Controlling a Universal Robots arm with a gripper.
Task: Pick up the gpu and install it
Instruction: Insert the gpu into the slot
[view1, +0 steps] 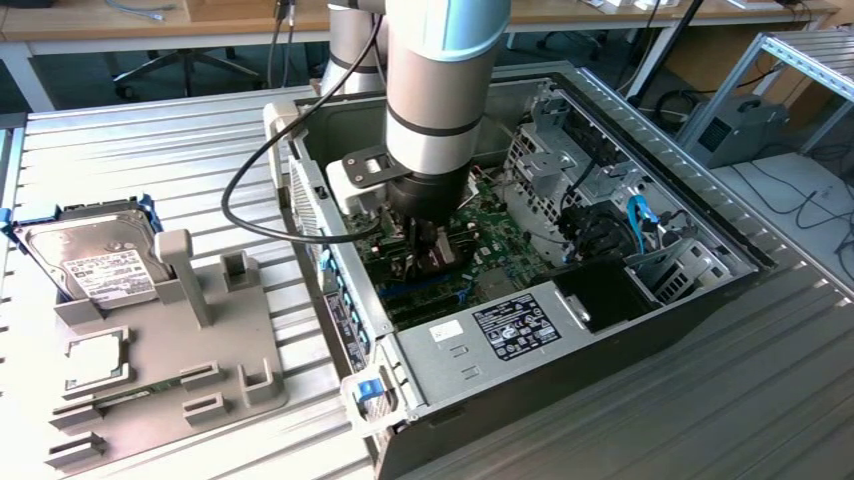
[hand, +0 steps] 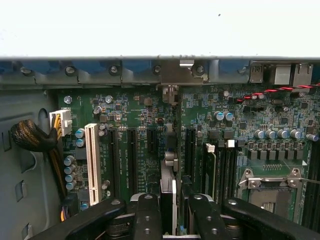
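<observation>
The gpu (hand: 168, 192) is already picked up and is now inside the open computer case (view1: 694, 215), held edge-on over the motherboard (hand: 145, 130) slots, so seating it is what remains. The gripper (hand: 170, 217) is closed on the gpu. The card looks thin and dark, with a silvery bracket (hand: 171, 92) reaching the case's rear wall.

I see a silver hard drive (view1: 91, 258) leaning at the grey fixture tray's (view1: 247, 340) far left corner, and a square chip (view1: 96, 360) near its left edge.
</observation>
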